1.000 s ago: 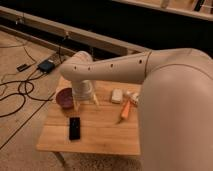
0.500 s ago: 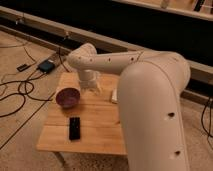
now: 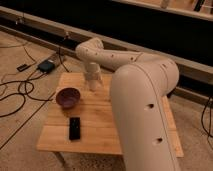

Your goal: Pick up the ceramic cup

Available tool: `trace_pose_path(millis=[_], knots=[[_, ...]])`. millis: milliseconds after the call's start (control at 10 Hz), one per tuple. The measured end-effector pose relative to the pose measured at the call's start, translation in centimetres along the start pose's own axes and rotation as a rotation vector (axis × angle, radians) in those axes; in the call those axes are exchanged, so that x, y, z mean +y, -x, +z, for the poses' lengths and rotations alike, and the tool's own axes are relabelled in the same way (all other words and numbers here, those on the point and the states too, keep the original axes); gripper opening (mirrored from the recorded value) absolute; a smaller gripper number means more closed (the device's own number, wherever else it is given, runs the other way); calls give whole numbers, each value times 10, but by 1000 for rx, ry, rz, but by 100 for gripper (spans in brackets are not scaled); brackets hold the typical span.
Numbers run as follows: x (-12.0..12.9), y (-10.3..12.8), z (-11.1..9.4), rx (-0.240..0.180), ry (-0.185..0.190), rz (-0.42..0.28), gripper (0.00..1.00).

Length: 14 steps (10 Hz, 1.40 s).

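Note:
My gripper (image 3: 93, 83) hangs down from the white arm over the back left part of the wooden table (image 3: 100, 135), just right of and behind the purple bowl (image 3: 68, 97). Its lower end is a pale cream shape well above the tabletop. The ceramic cup does not show as a separate thing; I cannot tell whether that pale shape is the cup or part of the gripper. The arm's big forearm (image 3: 142, 110) covers the right half of the table.
A black flat rectangular object (image 3: 74, 128) lies on the table's front left. Cables and a dark box (image 3: 46, 66) lie on the floor to the left. A dark wall with a ledge runs behind the table.
The gripper has moved from beside the bowl toward the table's back. The arm has swung across and now hides the white block and orange item on the right.

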Motion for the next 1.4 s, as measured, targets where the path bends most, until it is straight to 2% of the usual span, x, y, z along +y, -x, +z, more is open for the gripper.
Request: trace_pose_path(millis=[500,900,1100,1400], knots=[[-11,40,7,-48,43,8,65],[-27,66,8,-91,56,47,65],[-35,79,9,-114,54,72,65],[-45,91,19,-123,33,96,65]])
